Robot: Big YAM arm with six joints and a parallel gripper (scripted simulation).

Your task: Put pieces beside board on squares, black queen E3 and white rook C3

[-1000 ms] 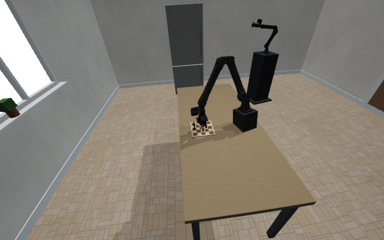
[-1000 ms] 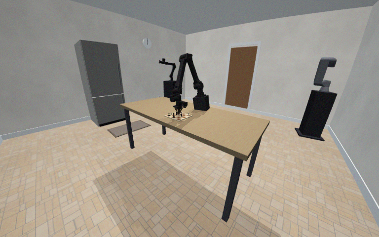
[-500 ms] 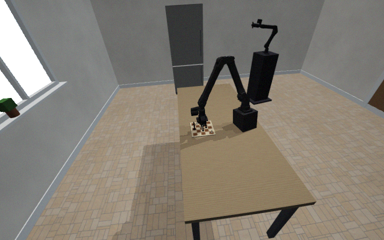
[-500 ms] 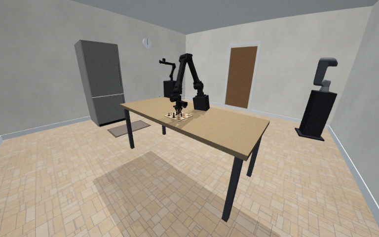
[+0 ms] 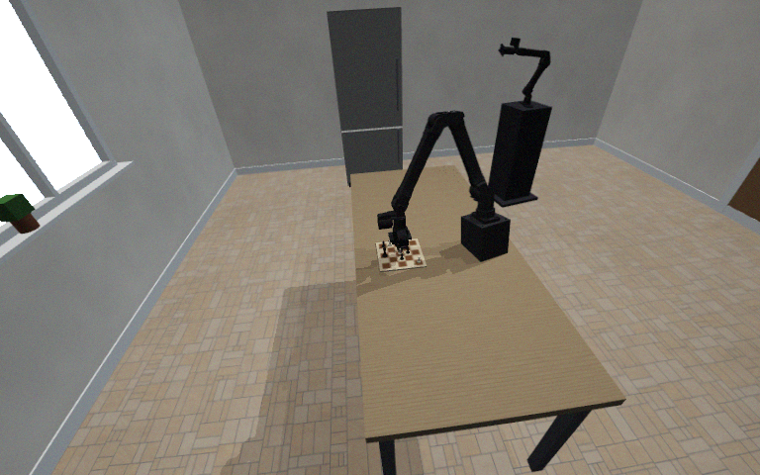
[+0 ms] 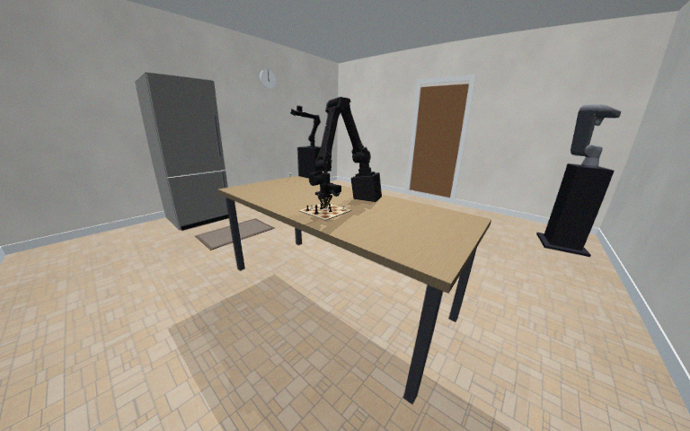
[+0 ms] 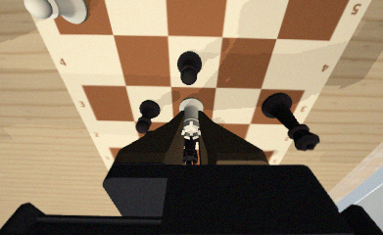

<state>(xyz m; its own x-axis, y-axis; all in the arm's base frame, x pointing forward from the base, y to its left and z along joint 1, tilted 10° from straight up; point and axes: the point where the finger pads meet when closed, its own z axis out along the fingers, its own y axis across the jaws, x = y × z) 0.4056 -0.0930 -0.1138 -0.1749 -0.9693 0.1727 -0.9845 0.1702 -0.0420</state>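
In the wrist view my gripper is shut on the white rook. It holds the rook upright over the brown middle square of row 3. I cannot tell whether the rook's base touches the board. The black queen stands upright on the brown square at the right end of row 3, clear of my fingers. In the top and exterior views the pieces are too small to tell apart.
A black pawn stands on the row 4 square just beyond the rook. Another black piece stands close to the left of my fingers. A white piece is at the far left corner. The arm's base block stands to the right of the board.
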